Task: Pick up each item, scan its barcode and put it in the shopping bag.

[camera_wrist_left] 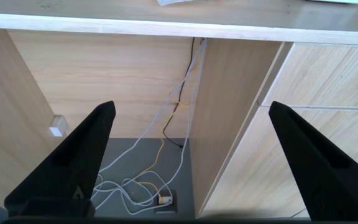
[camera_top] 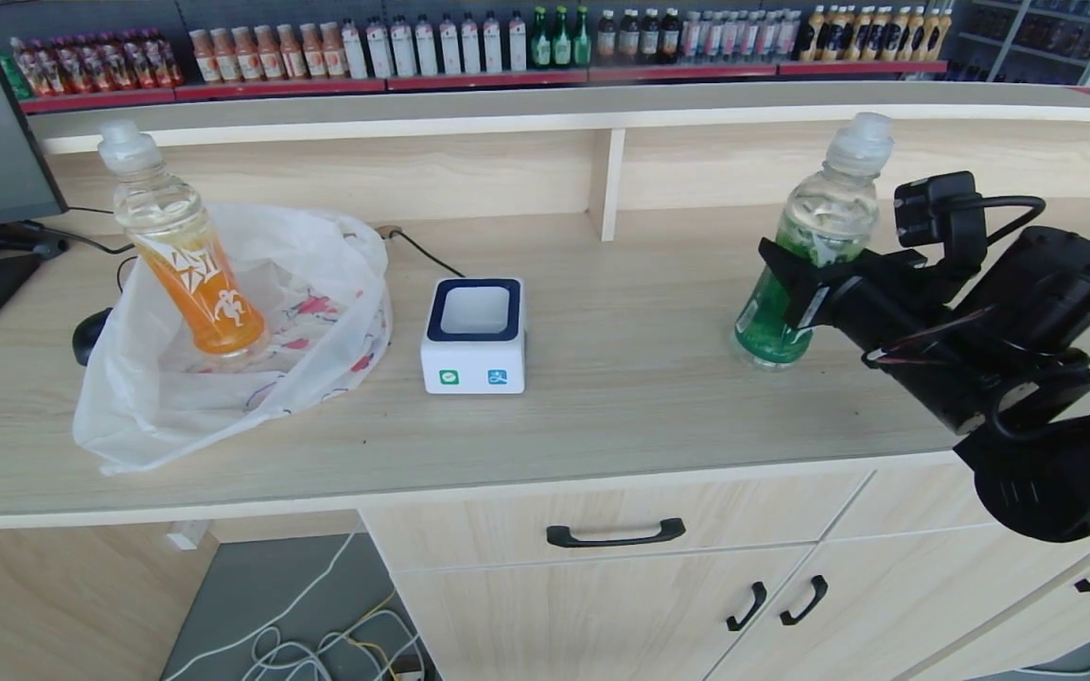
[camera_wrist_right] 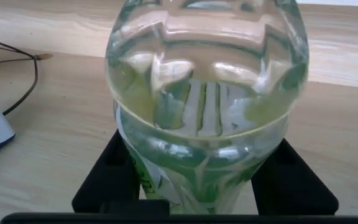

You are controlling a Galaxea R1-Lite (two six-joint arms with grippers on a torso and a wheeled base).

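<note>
Wooden checkout counter [camera_top: 621, 416] is stretching across my head view, and my right gripper [camera_top: 805, 284] is clasping the green bottle [camera_top: 829, 213] at mid-body, well right of the scanner [camera_top: 474, 331]. Above counter height, my left gripper [camera_wrist_left: 191, 106] is hanging wide and empty. Seen from my right wrist, the bottle is looking partly full, smooth and slippery, so I am judging its labelled waist the best hold.

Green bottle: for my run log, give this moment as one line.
right gripper: shut on green bottle, mid-body | left gripper: open, above counter height | orange bottle: standing in shopping bag
</note>
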